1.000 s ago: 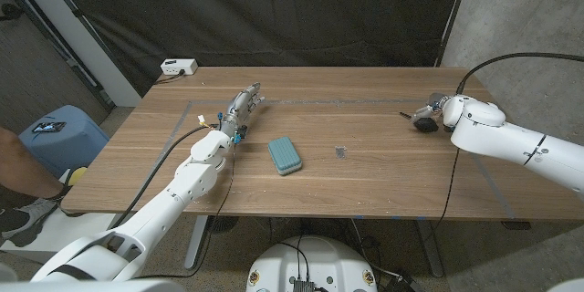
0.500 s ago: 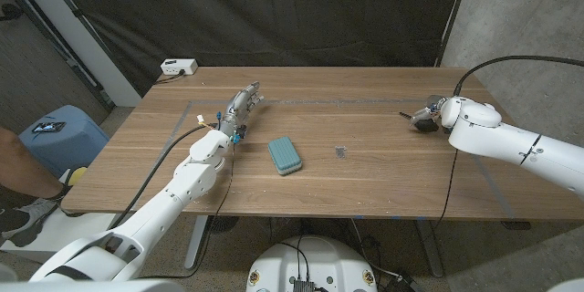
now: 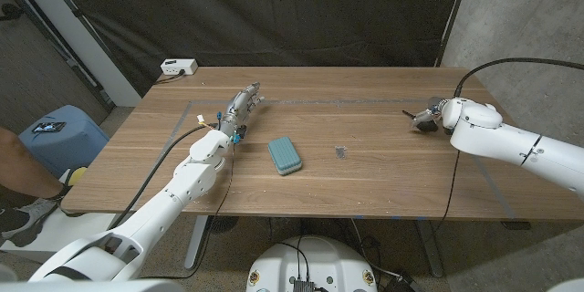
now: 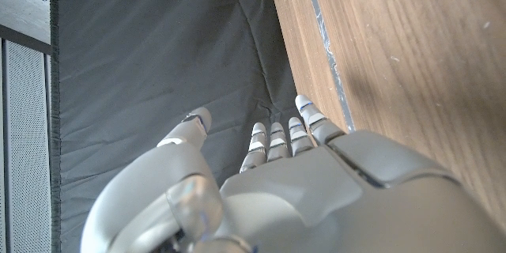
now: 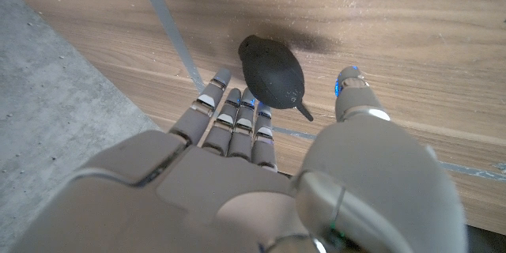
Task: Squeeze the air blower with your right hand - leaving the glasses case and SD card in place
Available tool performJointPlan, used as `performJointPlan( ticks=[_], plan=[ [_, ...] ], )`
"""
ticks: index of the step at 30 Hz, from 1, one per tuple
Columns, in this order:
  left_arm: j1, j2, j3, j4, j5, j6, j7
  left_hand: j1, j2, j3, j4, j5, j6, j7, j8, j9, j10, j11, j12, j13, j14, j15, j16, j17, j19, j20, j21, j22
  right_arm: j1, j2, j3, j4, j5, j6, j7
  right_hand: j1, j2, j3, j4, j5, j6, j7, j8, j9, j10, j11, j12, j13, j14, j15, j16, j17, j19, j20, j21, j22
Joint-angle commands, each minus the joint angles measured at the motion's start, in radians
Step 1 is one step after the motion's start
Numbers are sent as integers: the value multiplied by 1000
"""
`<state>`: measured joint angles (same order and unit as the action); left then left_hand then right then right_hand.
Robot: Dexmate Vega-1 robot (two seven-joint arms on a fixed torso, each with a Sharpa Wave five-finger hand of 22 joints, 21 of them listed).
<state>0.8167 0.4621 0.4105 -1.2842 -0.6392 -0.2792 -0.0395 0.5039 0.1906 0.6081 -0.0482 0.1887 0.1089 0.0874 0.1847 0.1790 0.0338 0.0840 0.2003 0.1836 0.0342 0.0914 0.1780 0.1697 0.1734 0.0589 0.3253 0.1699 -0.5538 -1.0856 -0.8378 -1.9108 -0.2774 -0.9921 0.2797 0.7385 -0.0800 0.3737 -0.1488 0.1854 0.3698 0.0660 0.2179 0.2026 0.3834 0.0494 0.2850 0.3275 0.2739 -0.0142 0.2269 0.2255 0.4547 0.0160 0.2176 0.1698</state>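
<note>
Near the tabletop's right edge, our right hand (image 5: pixel 261 138) stays spread around the air blower (image 5: pixel 273 75), nozzle pointing toward the table's middle.

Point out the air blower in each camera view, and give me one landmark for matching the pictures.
Head view: the air blower lies at the table's right side, just off the right hand, nozzle pointing toward the table's middle.
Right wrist view: the black bulb lies on the wood just past the fingers, thumb on its other side; not gripped yet.
Left wrist view: not in it.
Shared landmark: the tape line on the table.
</note>
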Motion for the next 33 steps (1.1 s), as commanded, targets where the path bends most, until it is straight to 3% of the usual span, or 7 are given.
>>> performJointPlan(
  ticks=[1,33],
  plan=[
    [-21,-7,11,18,0,5,-19,11,2,-3,-2,7,10,1,4,5,6,3,3,5,3,6,8,4,10,-1,-4,5,-14,-5,13,16,-9,8,6,10,5,-4,1,10,11,-4,6,3,18,0,10,5,7,-4,6,6,4,0,-6,6],
    [-43,-23,30,39,-3,27,-41,13,1,-4,-2,7,27,-5,8,6,17,0,7,5,11,5,9,3,16,4,-12,5,18,34,-2,92,-38,19,28,4,10,-14,7,10,33,-4,10,4,32,-1,20,18,23,-6,15,12,14,3,-7,6]
  ],
)
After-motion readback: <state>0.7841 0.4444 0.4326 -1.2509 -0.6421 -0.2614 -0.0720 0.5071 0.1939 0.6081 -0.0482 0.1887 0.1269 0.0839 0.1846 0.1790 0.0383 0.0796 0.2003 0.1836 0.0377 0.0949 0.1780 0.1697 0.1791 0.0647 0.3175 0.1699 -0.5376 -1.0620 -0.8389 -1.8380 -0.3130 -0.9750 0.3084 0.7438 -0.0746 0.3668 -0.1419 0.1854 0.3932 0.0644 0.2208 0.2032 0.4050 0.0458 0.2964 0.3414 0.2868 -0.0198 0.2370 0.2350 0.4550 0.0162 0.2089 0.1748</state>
